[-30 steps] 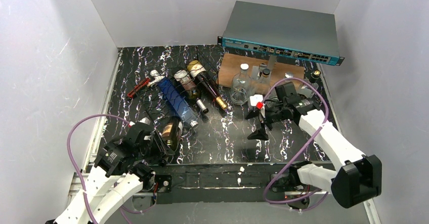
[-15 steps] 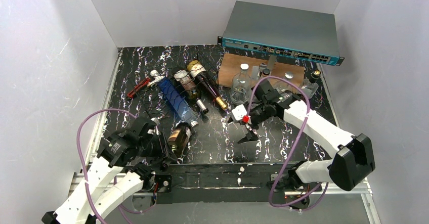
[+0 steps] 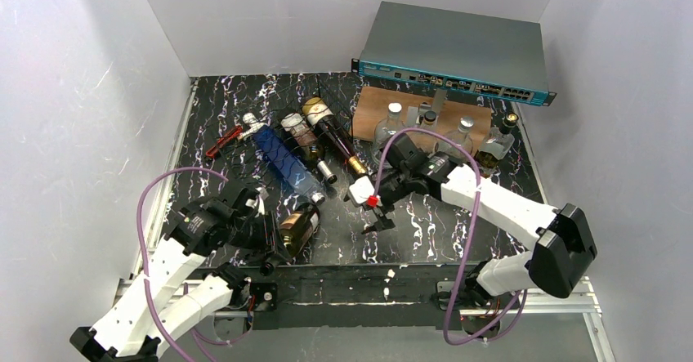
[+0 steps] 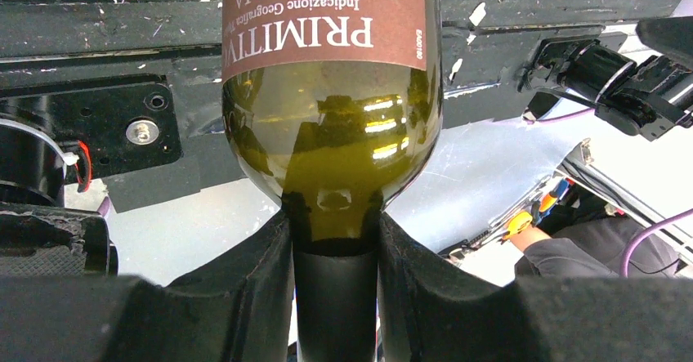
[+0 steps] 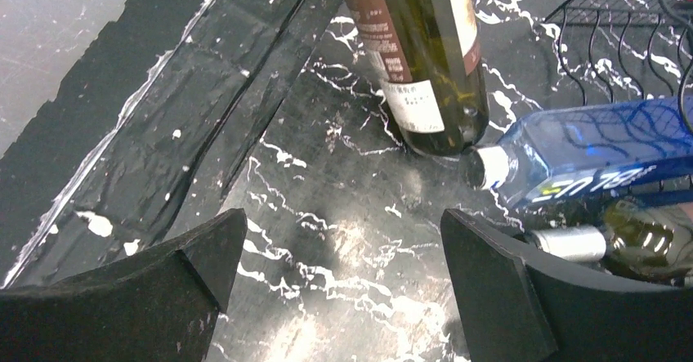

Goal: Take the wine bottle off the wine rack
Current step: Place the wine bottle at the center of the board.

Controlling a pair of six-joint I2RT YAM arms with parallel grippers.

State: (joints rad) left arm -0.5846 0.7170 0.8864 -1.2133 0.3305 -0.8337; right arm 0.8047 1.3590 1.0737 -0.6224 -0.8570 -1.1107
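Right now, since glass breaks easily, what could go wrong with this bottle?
The left gripper clamps the wine bottle only by its thin neck, so the heavy body could slip or swing. Its base lies close to the cap of the blue bottle and might knock it.

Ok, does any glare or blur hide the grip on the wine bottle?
Left wrist: sharp, with light reflections on the wine bottle shoulder and its neck plainly clamped in the left gripper. Right wrist: a soft glare patch on the table, nothing hidden. Top external: evenly lit, the bottle small and dark.
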